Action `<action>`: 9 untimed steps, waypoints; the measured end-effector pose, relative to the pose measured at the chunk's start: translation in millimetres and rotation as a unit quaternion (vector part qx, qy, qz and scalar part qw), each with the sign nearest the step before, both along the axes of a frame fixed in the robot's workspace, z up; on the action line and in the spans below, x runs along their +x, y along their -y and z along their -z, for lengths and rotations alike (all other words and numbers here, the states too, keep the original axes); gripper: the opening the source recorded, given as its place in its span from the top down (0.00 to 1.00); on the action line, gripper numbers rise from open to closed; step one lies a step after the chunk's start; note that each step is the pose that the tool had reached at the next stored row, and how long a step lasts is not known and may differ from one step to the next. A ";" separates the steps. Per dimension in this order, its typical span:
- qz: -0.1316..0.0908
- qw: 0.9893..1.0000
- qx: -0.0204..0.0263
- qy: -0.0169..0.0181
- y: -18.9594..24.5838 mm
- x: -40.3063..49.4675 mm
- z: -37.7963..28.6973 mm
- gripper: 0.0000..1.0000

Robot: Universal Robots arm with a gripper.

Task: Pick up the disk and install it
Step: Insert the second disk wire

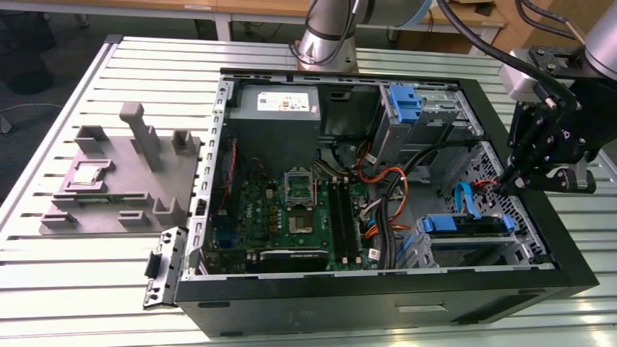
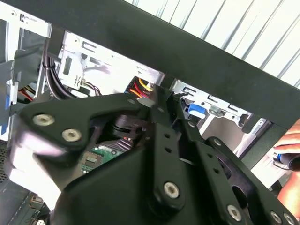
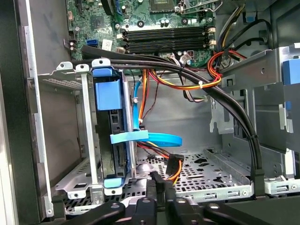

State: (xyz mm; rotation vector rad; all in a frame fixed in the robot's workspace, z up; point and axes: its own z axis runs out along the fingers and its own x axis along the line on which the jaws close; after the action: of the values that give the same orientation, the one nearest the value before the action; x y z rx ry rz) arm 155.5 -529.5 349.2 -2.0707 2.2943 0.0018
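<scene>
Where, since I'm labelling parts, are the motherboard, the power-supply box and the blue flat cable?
motherboard (image 1: 253,210), exterior view, green board beside the socket.
power-supply box (image 1: 274,130), exterior view, its grey face below the label.
blue flat cable (image 3: 161,139), first wrist view, its looped middle.

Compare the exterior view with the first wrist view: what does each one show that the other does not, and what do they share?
Exterior view: the grey fixture block on the slatted table, at the exterior view's left, and the grey power-supply box in the black case.
First wrist view: the small white tie on the orange wires.
Shared: the green motherboard, the blue carrier in the drive cage, and the pincer over the case.
</scene>
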 end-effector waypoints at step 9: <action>0.000 1.000 0.000 0.000 -0.1 -0.4 0.1 0.83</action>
State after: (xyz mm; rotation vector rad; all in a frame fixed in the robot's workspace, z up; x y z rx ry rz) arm 155.1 -529.4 349.1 -2.0708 2.2939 0.0014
